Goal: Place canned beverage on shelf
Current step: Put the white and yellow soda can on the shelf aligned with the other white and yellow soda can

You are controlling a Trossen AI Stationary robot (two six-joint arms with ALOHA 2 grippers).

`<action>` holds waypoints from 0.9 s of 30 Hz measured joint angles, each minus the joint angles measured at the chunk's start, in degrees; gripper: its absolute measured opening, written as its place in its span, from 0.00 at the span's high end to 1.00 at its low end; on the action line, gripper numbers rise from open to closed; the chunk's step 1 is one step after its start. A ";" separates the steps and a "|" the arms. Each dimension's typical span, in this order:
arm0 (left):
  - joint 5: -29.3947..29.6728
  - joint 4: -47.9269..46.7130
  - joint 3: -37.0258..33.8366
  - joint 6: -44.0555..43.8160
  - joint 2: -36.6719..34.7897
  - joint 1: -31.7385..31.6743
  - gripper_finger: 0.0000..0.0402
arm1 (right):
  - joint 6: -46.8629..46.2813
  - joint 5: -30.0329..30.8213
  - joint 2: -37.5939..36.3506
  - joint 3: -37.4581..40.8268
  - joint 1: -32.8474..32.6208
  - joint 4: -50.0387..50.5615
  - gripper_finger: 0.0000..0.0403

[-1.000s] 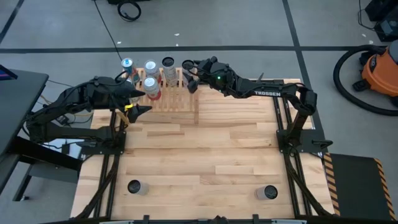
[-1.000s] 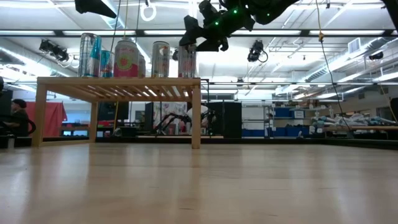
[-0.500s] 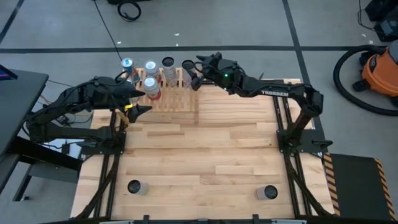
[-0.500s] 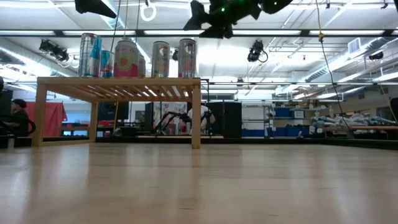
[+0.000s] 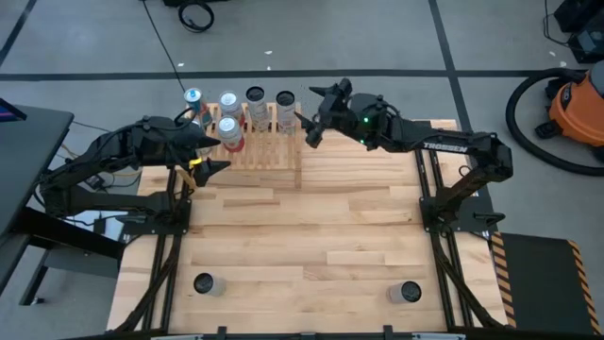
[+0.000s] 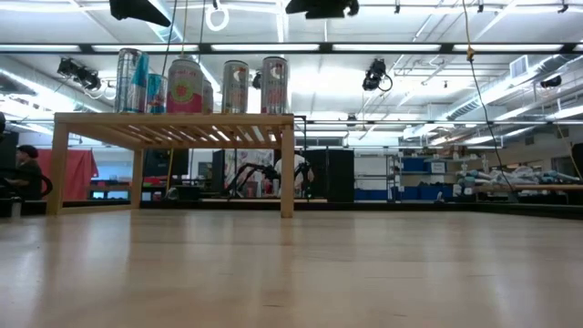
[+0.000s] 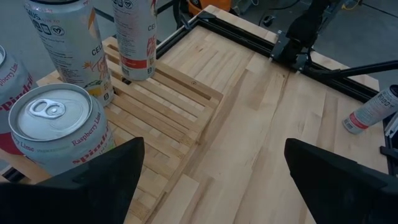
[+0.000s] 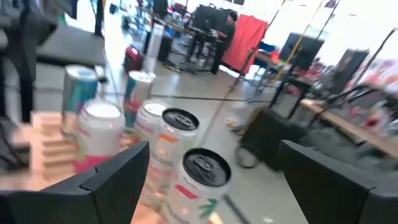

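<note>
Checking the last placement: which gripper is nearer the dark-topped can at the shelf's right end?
Right gripper, open, just right of the dark-topped can; left gripper sits across the shelf.

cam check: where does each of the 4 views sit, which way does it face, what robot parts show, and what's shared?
High: overhead, straight down; both arms, left gripper, right gripper, shelf.
Low: table height, level across; shelf with cans, arm parts at top.
Left wrist: looks past its own fingers at the shelf.
Right wrist: looks past its own fingers at the can tops and the room.
Shared: the last can in the row.
</note>
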State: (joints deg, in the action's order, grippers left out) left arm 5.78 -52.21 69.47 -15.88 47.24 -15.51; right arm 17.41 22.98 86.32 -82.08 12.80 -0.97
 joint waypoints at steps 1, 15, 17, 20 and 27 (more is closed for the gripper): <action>0.00 0.02 0.00 0.00 0.01 0.00 0.03 | 1.85 1.94 -0.24 0.00 -0.98 0.33 0.09; 0.00 0.02 0.00 -0.04 0.02 0.00 0.03 | 0.91 7.46 -6.79 0.00 -14.63 11.07 0.07; 0.00 0.02 0.00 -0.02 0.02 0.00 0.03 | -1.06 6.84 -7.30 -0.02 -16.33 13.48 0.07; 0.00 0.02 0.00 -0.04 0.02 0.00 0.03 | -3.79 3.36 -7.34 -0.02 -18.57 15.94 0.07; 0.00 0.01 0.00 -0.04 0.01 0.00 0.03 | -9.41 -4.08 -7.34 -0.02 -24.34 16.41 0.07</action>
State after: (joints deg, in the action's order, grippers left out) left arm 5.78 -52.19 69.47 -15.92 47.26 -15.51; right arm 8.00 18.90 78.98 -82.11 -11.55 15.43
